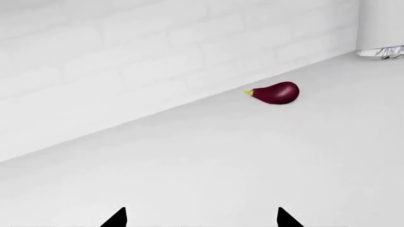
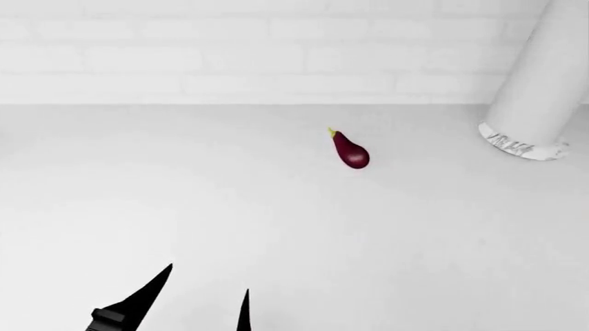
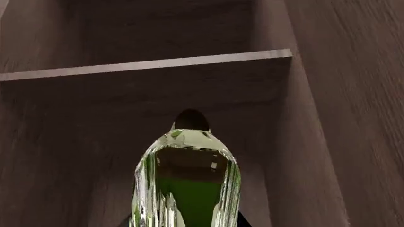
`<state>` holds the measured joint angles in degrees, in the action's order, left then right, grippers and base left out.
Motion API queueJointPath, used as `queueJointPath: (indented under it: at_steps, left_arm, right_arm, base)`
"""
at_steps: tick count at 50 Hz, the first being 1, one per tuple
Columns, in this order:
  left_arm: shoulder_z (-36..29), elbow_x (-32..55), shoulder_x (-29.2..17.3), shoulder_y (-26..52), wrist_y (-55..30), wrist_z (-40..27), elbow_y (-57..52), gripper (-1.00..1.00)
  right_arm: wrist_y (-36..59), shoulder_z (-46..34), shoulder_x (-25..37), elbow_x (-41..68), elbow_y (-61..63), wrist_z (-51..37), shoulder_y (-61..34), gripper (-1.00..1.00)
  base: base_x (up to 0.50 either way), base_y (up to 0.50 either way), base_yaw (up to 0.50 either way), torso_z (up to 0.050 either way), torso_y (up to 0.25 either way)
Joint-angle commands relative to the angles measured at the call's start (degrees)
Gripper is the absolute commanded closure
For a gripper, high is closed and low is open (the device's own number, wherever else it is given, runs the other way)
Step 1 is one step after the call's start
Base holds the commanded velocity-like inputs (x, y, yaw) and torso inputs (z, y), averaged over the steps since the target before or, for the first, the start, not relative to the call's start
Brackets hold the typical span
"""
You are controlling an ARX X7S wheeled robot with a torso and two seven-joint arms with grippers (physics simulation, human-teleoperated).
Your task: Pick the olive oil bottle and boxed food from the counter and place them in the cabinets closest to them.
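The olive oil bottle (image 3: 187, 179), green glass with a dark cap, stands in the lower middle of the right wrist view, seen from below. My right gripper (image 3: 186, 223) is shut on it, with only its dark fingertips showing at either side of the bottle's base. The bottle is inside a brown wooden cabinet, below a shelf (image 3: 145, 64). My left gripper (image 1: 202, 218) is open and empty, low over the white counter (image 1: 208, 156). It also shows in the head view (image 2: 207, 289). The boxed food is out of view.
A small purple eggplant (image 2: 351, 150) lies on the counter near the white brick back wall; it also shows in the left wrist view (image 1: 276, 92). A white tube with a ragged grey end (image 2: 538, 83) rises at the counter's far right.
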<state>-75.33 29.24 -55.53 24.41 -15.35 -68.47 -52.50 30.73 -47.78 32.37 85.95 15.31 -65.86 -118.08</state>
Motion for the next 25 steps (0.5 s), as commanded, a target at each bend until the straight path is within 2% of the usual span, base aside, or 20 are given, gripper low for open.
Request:
queueJointPath:
  at_steps: [1,12,19,25]
  left_arm:
    - [-0.2,-0.6,-0.1,-0.6,1.8,1.2,1.4,-1.0]
    - [0.1,0.2,-0.1,-0.4,2.4,2.0,2.3,-1.0]
    - [0.6,1.3,-0.1,0.2,1.7,2.0,1.9,-1.0]
    - [0.8,1.7,-0.1,0.5,0.9,1.6,1.0,-1.0]
  right_arm:
    - [0.3,-3.7,-6.5,-9.8,-13.8,7.5,-2.7,1.0]
    - [1.8,-8.0,-14.0,-13.7,-33.8,16.2,-4.4,1.0]
    - [1.3,-10.1,-20.0,-16.5,-51.3,24.6,-7.1,1.0]
    - [5.6,-11.2,-26.0,-16.2,-68.1,33.2,-11.8,1.0]
  base:
    - [0.0,0.0,0.0,0.0,0.0]
    - [0.0,0.0,0.0,0.0,0.0]
    - [0.0,0.0,0.0,0.0,0.0]
    - [0.0,0.0,0.0,0.0,0.0]
